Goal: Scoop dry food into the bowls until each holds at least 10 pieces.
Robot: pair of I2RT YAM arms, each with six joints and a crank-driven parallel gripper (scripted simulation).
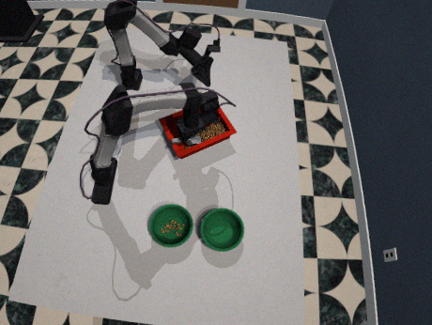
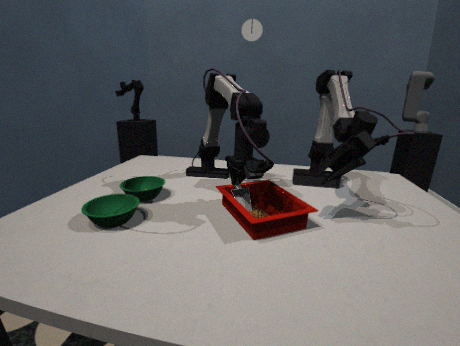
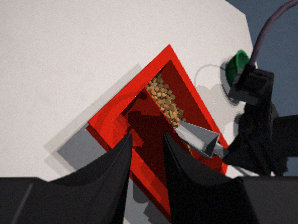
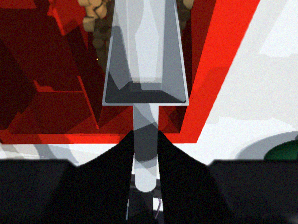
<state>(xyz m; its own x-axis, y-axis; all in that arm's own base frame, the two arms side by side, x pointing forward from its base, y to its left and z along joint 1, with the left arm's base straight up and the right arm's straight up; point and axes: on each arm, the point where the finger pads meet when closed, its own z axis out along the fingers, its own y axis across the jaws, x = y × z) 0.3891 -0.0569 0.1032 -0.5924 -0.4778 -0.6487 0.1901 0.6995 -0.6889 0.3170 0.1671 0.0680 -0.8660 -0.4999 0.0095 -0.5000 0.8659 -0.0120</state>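
The red box [image 1: 207, 146] [image 2: 280, 225] [image 3: 131, 90] [image 4: 215, 60] sits on the table with brown food [image 1: 214, 131] [image 3: 165, 100] [image 4: 93, 14] along one side. My right gripper [image 2: 238, 185] [image 3: 224, 157] [image 4: 145, 133] is shut on the handle of the metal scoop [image 1: 193, 140] [image 2: 242, 198] [image 3: 196, 136] [image 4: 147, 93]. The scoop's pan is inside the box; its visible rear part looks empty, its front edge is out of view. My left gripper [image 1: 208, 83] [image 3: 147, 136] is open and empty beyond the box's far side. One green bowl [image 1: 156, 212] [image 2: 142, 188] holds several pieces; the other [image 1: 221, 235] [image 2: 111, 212] looks empty.
Both bowls stand upright, side by side, away from the box. The right arm [image 1: 160, 100] reaches over the box, its cable looping above. The left arm [image 1: 150, 29] bends in from beyond it, and the two grippers are near each other.
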